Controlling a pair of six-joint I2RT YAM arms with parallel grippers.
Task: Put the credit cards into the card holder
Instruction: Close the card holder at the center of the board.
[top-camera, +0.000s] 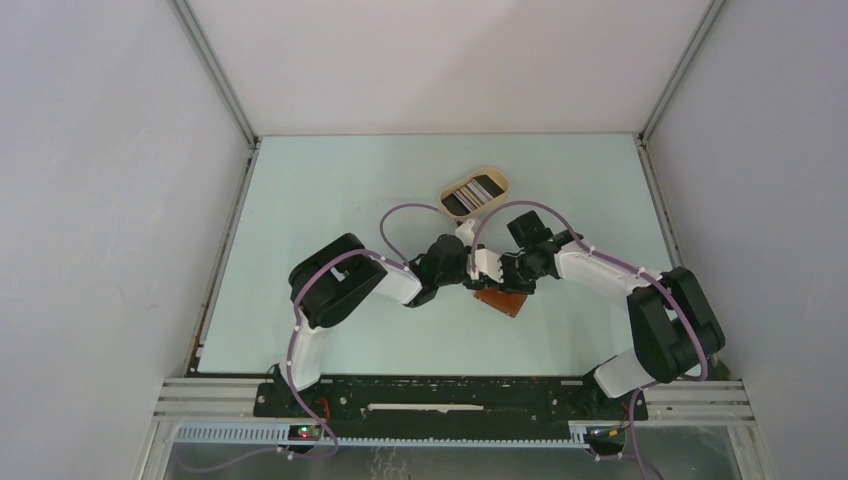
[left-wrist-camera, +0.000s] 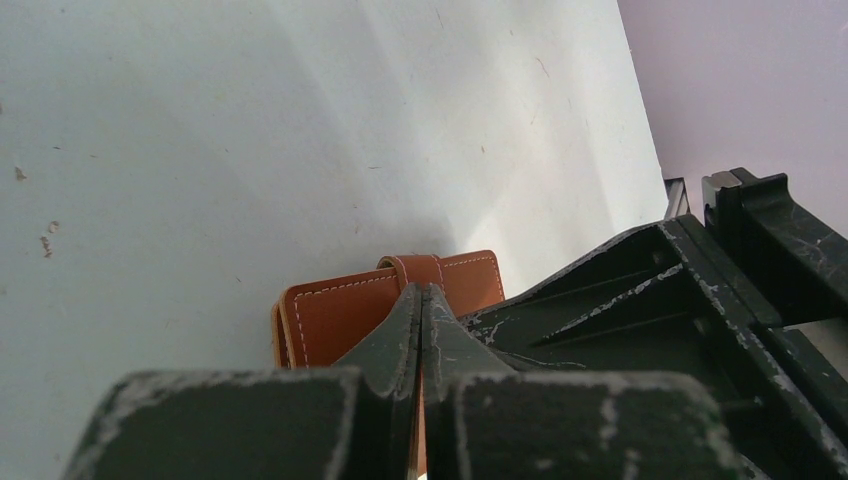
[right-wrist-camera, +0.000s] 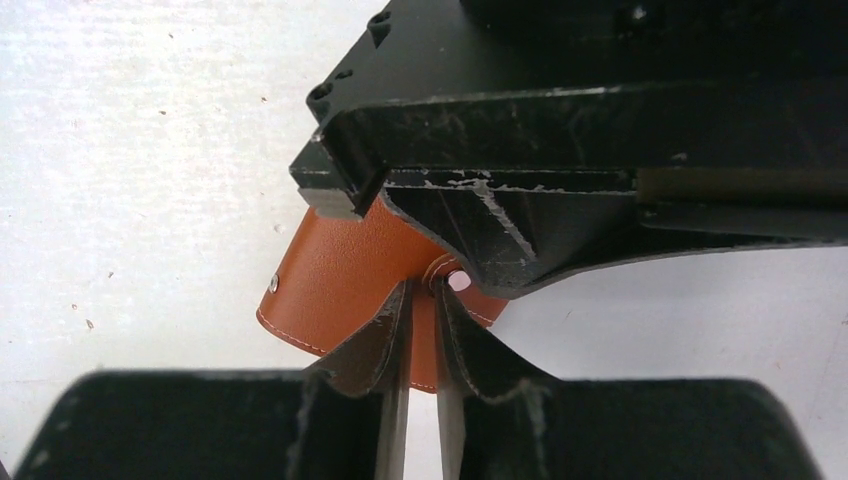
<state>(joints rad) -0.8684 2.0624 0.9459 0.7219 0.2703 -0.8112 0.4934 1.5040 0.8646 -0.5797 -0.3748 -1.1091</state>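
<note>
The card holder (top-camera: 503, 300), a folded reddish-brown leather wallet, lies on the table between both grippers. In the left wrist view my left gripper (left-wrist-camera: 422, 292) is shut, with its tips down on the card holder (left-wrist-camera: 340, 315) beside the closing tab (left-wrist-camera: 412, 268). My right gripper (right-wrist-camera: 423, 295) is nearly shut, its fingers slightly apart at the tab of the card holder (right-wrist-camera: 340, 265) next to the snap hole (right-wrist-camera: 458, 281). The credit cards (top-camera: 473, 193), black, grey and white, lie in the beige tray further back. From above, the left gripper (top-camera: 484, 280) and the right gripper (top-camera: 512, 282) meet over the wallet.
The beige oval tray (top-camera: 497, 172) stands just behind the grippers, at mid-table. The left gripper's black body (right-wrist-camera: 560, 150) hangs close above the right fingers. The right gripper's body (left-wrist-camera: 680, 300) fills the left wrist view's right side. Grey walls enclose the pale table (top-camera: 330, 200).
</note>
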